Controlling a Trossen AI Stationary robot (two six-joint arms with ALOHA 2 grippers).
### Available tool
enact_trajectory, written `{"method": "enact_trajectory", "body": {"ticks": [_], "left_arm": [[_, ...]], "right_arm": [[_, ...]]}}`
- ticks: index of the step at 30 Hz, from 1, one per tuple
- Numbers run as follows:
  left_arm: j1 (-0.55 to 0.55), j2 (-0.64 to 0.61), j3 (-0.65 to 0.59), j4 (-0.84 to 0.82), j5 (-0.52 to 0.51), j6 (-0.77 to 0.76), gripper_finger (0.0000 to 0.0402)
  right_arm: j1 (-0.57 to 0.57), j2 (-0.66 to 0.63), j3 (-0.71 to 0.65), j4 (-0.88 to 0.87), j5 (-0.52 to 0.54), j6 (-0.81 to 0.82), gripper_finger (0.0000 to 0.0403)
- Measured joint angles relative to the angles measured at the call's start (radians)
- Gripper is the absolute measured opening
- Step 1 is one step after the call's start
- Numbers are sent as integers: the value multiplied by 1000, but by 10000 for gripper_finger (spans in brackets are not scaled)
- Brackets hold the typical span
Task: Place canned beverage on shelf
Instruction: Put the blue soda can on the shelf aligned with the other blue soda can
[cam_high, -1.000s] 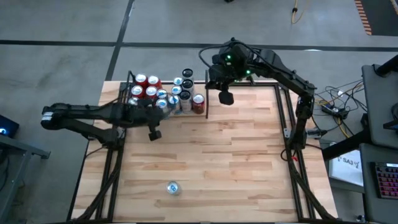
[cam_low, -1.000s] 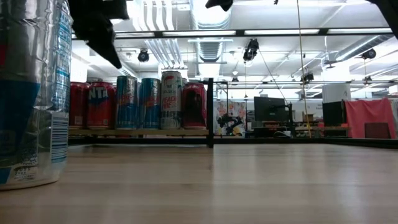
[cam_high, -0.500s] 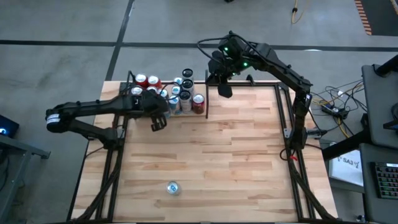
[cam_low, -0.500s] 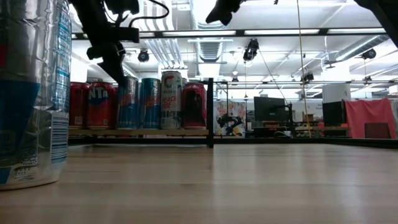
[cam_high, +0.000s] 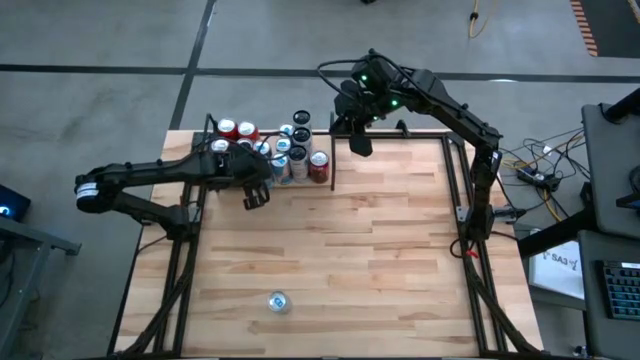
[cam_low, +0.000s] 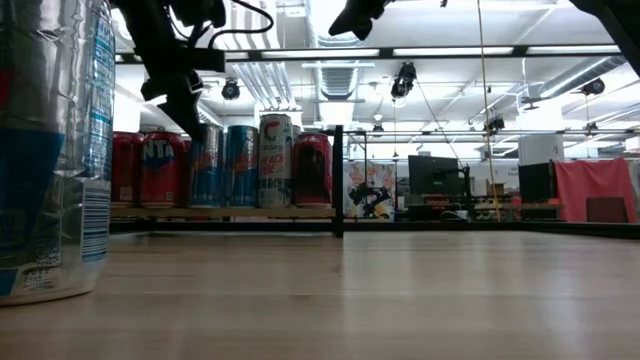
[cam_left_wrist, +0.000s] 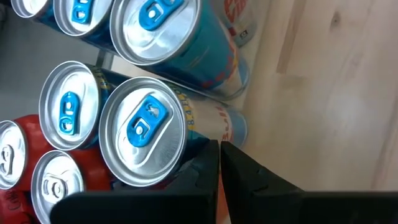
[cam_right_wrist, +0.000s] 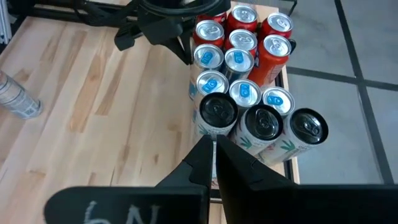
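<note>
A silver-and-blue canned beverage (cam_high: 278, 301) stands upright on the wood table near its front edge and looms at the left of the low view (cam_low: 50, 150). No gripper is on it. The shelf (cam_low: 240, 212) at the far left holds several upright cans (cam_high: 262, 155), red, blue-topped and black-topped. My left gripper (cam_high: 252, 199) is shut and points down at the front row of those cans (cam_left_wrist: 143, 130). My right gripper (cam_high: 360, 147) is shut, holds nothing, and hangs high above the shelf's right end (cam_right_wrist: 214, 149). My left gripper's shut fingertips (cam_left_wrist: 211, 155) stand right beside the side wall of a blue-topped front-row can (cam_left_wrist: 186, 140), slanting down from the table's near side. I cannot tell whether they touch it.
A black frame post (cam_high: 331, 168) bounds the shelf on its right. Black frame rails run along the table's left and right sides (cam_high: 465, 190). The wood tabletop (cam_high: 380, 250) lies between the shelf and the lone can.
My left gripper has moved toward the far edge, up to the front row of cans, sinking slightly and turning, then stopped. My right gripper has shifted a little toward the far edge. Both stayed shut. The cans have not moved.
</note>
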Motion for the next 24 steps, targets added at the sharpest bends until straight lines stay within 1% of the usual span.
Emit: {"method": "enact_trajectory", "body": {"ticks": [12,16,18,21,24], "left_arm": [[7,1,-2,9,-1,-5,0],[7,0,-1,10,0,-6,0],[6,-1,1,11,1,-6,0],[5,-6,4,12,25,-6,0],[4,-12,4,5,95,-7,0]], "right_arm": [[0,0,-15,20,-1,4,9],[1,0,-55,104,-20,45,9],[3,0,-89,154,-57,62,9],[14,0,-149,206,-86,72,9],[22,0,-203,238,-86,85,9]]}}
